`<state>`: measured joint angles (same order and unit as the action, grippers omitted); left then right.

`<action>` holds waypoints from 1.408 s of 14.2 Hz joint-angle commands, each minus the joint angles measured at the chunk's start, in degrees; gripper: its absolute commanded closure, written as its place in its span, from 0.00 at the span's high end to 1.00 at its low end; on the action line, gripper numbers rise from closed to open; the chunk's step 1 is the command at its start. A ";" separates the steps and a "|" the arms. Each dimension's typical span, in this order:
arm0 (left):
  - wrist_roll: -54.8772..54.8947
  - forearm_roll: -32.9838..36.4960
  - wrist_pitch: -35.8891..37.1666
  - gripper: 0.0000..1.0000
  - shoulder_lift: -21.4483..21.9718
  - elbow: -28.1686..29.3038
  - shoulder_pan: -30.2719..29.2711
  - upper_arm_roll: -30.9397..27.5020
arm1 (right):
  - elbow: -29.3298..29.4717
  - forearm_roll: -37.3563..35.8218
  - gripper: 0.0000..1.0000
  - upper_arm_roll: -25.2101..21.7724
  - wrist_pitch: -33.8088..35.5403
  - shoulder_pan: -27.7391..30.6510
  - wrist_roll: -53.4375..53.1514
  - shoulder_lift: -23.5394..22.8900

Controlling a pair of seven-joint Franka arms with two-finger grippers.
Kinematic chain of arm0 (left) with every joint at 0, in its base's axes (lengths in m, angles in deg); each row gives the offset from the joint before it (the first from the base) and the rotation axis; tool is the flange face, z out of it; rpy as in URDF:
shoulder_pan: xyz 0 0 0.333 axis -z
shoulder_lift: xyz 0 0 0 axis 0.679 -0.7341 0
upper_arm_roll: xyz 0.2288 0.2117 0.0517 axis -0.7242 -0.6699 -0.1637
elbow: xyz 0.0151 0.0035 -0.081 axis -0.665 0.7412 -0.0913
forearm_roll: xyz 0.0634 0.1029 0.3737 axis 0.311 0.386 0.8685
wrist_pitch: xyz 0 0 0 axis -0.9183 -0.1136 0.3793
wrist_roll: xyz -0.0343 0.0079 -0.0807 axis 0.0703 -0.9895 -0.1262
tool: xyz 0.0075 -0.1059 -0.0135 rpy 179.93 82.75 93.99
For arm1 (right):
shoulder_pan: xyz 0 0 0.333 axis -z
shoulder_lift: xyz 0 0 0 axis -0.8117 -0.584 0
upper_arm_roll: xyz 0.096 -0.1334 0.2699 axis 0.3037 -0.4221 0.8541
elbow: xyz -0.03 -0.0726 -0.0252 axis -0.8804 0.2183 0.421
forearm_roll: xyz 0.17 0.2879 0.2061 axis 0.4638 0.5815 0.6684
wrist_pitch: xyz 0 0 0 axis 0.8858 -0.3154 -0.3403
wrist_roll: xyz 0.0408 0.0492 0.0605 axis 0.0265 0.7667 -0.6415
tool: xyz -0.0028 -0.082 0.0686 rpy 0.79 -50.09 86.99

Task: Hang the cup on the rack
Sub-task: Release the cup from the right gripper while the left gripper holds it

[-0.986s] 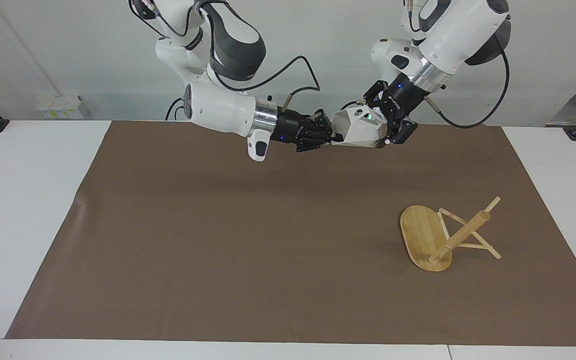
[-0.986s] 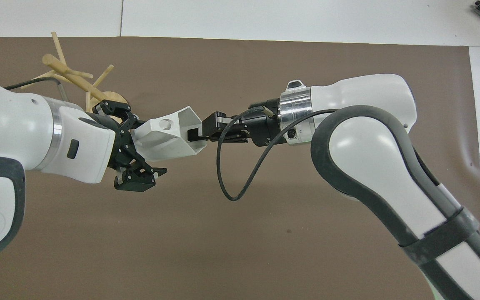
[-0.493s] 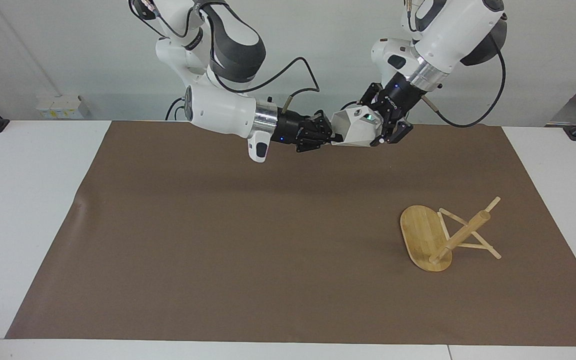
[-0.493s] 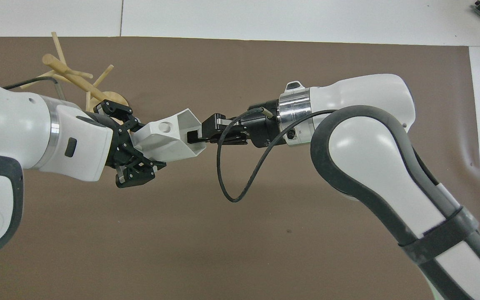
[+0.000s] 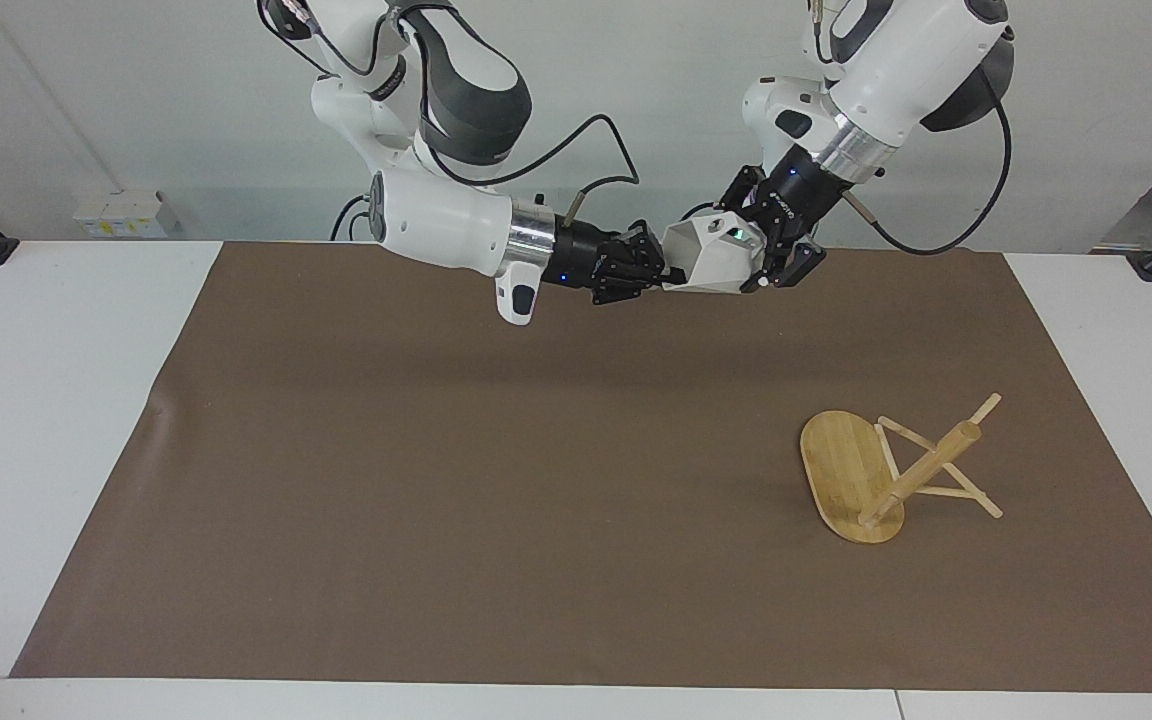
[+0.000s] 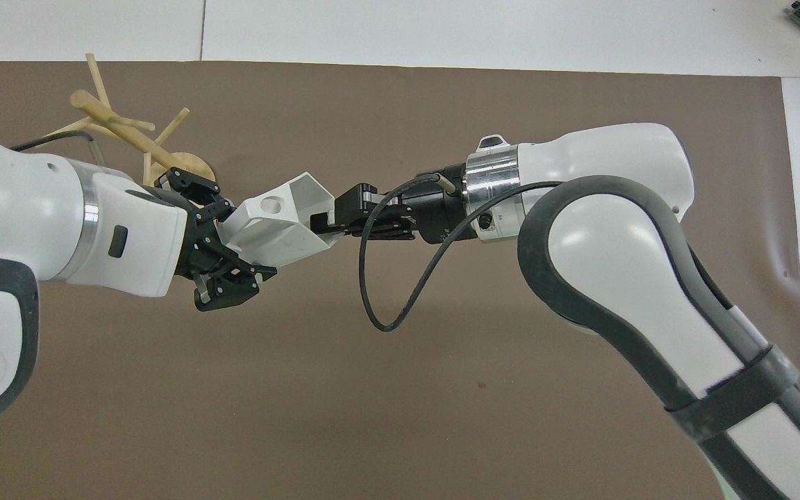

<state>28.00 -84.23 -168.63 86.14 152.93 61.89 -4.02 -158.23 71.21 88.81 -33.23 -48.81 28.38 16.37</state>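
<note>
The white faceted cup (image 5: 718, 255) hangs on its side in the air between my two grippers, over the mat. My right gripper (image 5: 671, 272) is shut on its rim, one finger inside the mouth; in the overhead view the right gripper (image 6: 327, 223) meets the cup (image 6: 282, 222) at that rim. My left gripper (image 5: 761, 245) is around the cup's base end, by the pierced handle, and also shows from overhead (image 6: 247, 239). The bamboo rack (image 5: 876, 480) stands upright toward the left arm's end, resting on its base; my left arm partly hides it from overhead (image 6: 115, 125).
A brown mat (image 5: 436, 480) covers most of the white table (image 5: 36, 400). A black cable loop (image 6: 386, 305) hangs from my right wrist. A small white box (image 5: 121, 215) sits by the wall at the right arm's end.
The left gripper has drawn in closer around the cup's base. The cup has turned slightly. The rack has not moved.
</note>
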 commanded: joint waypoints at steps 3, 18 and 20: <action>-2.93 0.23 -0.85 0.00 1.21 1.76 -1.19 -0.58 | 0.22 0.72 1.00 0.84 -0.71 0.52 -1.13 0.12; -32.63 6.64 -10.86 0.00 -3.53 7.30 -7.08 -0.67 | -2.06 -57.68 1.00 -19.28 -5.20 0.96 -0.60 0.73; -34.57 6.64 -14.10 0.00 -6.07 6.78 -6.82 -0.67 | -2.06 -65.42 1.00 -22.44 -5.02 1.05 -0.52 0.91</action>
<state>-3.93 -78.25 -179.33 81.89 159.77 55.15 -5.17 -159.65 11.41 68.31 -38.99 -47.84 28.24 16.29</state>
